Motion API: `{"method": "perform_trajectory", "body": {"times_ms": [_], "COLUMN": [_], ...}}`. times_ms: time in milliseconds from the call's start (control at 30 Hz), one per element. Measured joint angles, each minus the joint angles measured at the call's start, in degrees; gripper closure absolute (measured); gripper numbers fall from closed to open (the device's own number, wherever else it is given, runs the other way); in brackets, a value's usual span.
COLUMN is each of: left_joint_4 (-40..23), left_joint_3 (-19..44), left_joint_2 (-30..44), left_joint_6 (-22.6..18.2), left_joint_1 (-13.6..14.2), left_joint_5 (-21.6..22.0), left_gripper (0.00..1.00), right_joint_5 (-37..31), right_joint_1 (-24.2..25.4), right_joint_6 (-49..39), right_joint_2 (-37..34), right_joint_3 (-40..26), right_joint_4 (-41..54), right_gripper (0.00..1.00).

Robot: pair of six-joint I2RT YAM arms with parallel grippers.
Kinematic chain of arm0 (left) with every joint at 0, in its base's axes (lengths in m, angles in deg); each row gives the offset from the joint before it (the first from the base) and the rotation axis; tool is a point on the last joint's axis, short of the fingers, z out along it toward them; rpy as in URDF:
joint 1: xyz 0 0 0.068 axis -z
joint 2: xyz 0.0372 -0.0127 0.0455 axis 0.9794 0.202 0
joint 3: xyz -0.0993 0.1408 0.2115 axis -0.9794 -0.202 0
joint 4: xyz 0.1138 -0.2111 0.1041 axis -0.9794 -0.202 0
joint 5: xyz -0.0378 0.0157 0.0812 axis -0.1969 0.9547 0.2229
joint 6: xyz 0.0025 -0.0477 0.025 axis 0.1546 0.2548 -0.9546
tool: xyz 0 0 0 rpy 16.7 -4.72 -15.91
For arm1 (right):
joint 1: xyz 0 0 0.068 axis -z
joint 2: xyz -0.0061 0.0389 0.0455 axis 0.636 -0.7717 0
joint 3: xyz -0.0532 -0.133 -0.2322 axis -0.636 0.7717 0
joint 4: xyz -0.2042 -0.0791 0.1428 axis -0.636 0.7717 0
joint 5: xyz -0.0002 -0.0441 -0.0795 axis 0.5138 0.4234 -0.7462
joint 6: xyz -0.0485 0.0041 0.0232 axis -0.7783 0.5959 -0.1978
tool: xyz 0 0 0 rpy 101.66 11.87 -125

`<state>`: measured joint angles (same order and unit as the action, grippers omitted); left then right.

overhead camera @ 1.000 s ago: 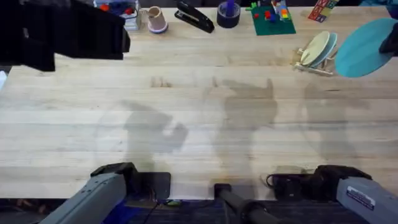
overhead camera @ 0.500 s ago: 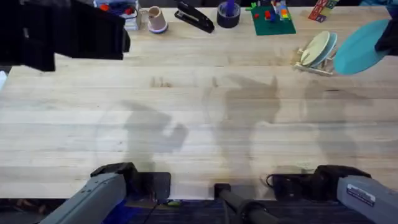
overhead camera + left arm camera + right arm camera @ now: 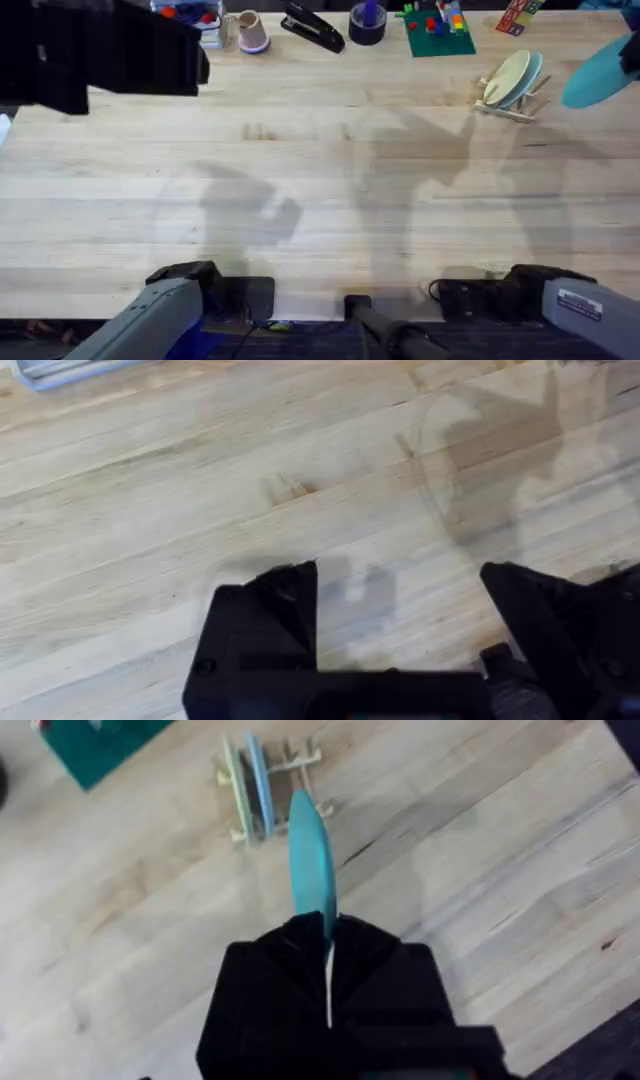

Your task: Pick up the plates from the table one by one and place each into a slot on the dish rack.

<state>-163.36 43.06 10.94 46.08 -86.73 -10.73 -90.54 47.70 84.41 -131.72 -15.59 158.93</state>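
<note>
The right gripper [image 3: 328, 955] is clenching a turquoise plate [image 3: 311, 860] edge-on, the disc sticking out past its black fingers; in the overhead view that plate [image 3: 598, 72] is hanging at the upper right edge of the frame, just right of the dish rack [image 3: 510, 98] and apart from it. The rack is already carrying a cream plate [image 3: 505, 76] and a pale blue plate [image 3: 528, 74] standing side by side; in the right wrist view the rack [image 3: 270, 788] is lying beyond the held plate's far tip, with free dowels showing beside the two stored plates. Along the top of the overhead frame a green board [image 3: 438, 30] with small bricks, a stapler [image 3: 312, 27], a dark round holder with a purple-blue thing in it and a pink-based cup [image 3: 249, 31] are sitting on the table [image 3: 320, 180]. The left gripper [image 3: 400, 610] is hovering over bare planks with its fingers spread wide and nothing between them; overhead, that arm is looming as a dark blurred mass in the upper left.
</note>
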Motion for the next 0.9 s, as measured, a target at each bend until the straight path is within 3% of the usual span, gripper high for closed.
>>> {"method": "perform_trajectory", "body": {"times_ms": [433, 900], "left_joint_4": [0.0, 0.0], "left_joint_3": [0.0, 0.0], "left_joint_2": [0.0, 0.0], "left_joint_6": [0.0, 0.0], "left_joint_1": [0.0, 0.0], "left_joint_5": [0.0, 0.0], "left_gripper": [0.006, 0.007], "right_joint_5": [-0.6, -0.6], "right_joint_1": [5.2, 5.9], "right_joint_6": [-5.1, -8.7], "right_joint_2": [-5.3, -14.0], "right_joint_3": [0.0, 0.0], "right_joint_4": [-6.7, -13.9], "right_gripper": [0.972, 0.972]}}
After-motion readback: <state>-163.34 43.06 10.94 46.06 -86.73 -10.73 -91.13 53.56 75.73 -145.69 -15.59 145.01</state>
